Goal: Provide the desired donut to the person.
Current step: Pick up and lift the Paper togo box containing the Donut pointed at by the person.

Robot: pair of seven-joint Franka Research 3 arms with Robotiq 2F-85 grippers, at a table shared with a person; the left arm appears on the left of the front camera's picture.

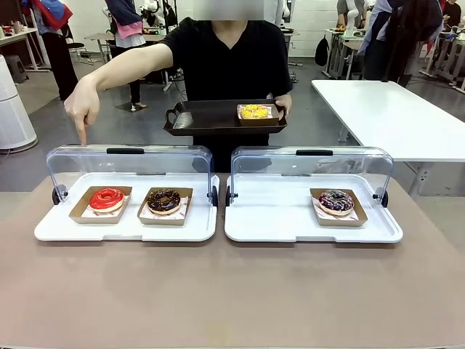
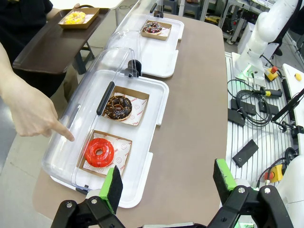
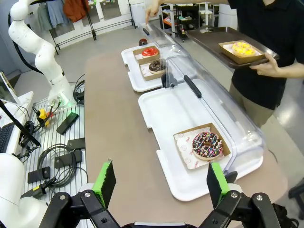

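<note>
— Judging from how things lie, you have the choosing done and nothing more. The person's hand (image 1: 86, 109) points down at the red-glazed donut (image 1: 107, 198), which sits in its paper boat at the left end of the left display tray (image 1: 51, 231).

— Agreed. Your left claw (image 2: 167, 180) hangs spread wide above the counter (image 1: 232, 291), on the near side of that tray, pinching nothing. Your right claw (image 3: 160, 183) is spread just as wide and empty, near the sprinkled donut (image 3: 207, 145) on the other tray.

— So all the moving is left to you, I think. The clear lid (image 1: 131, 163) stands open toward your side, so you can reach in, take the boat and carry it to the dark serving tray (image 1: 196, 120) that the person holds beyond the counter. A yellow-iced donut (image 1: 253, 111) lies on it already.

— Mind the chocolate donut (image 1: 164, 200) just beside the red one. It is not the one pointed at.

— One thing you cannot settle. The fingertip is right at the lid, but you cannot tell whether it touches the lid or stops just off it. But the hand carrying the serving tray shows plainly at the tray's edge.
</note>
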